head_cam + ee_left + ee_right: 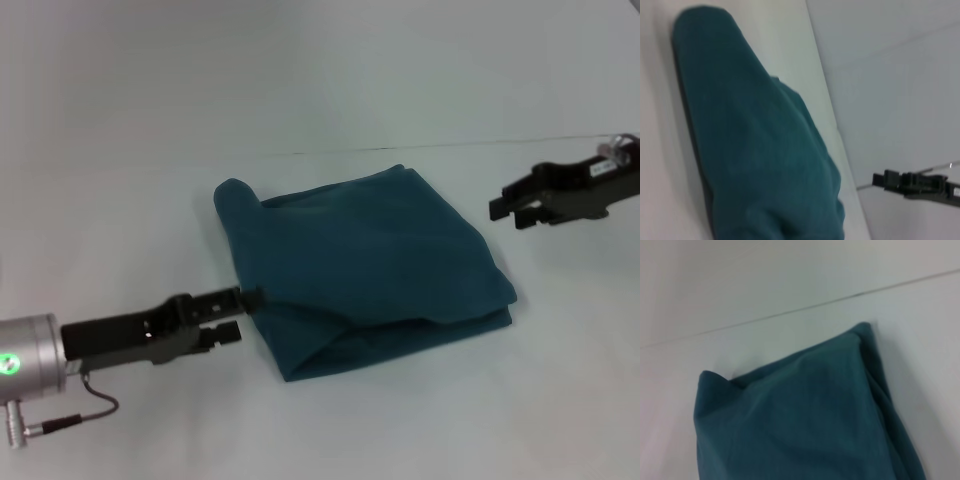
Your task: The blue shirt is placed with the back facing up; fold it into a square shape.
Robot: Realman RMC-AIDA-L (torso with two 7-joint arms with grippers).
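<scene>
Two hands flank folded blue shirt point(365, 265): left hand point(243, 312) touching, right hand point(508, 208) apart.

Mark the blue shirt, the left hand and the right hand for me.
blue shirt point(365, 265): head view, middle of the folded top layer.
left hand point(247, 297): head view, at its fingertips, by the shirt's left edge.
right hand point(508, 205): head view, at its fingertips, clear of the shirt.

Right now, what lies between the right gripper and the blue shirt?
Nothing: in the head view only bare white table separates the right gripper from the blue shirt. The left gripper is at the shirt's opposite edge.
</scene>
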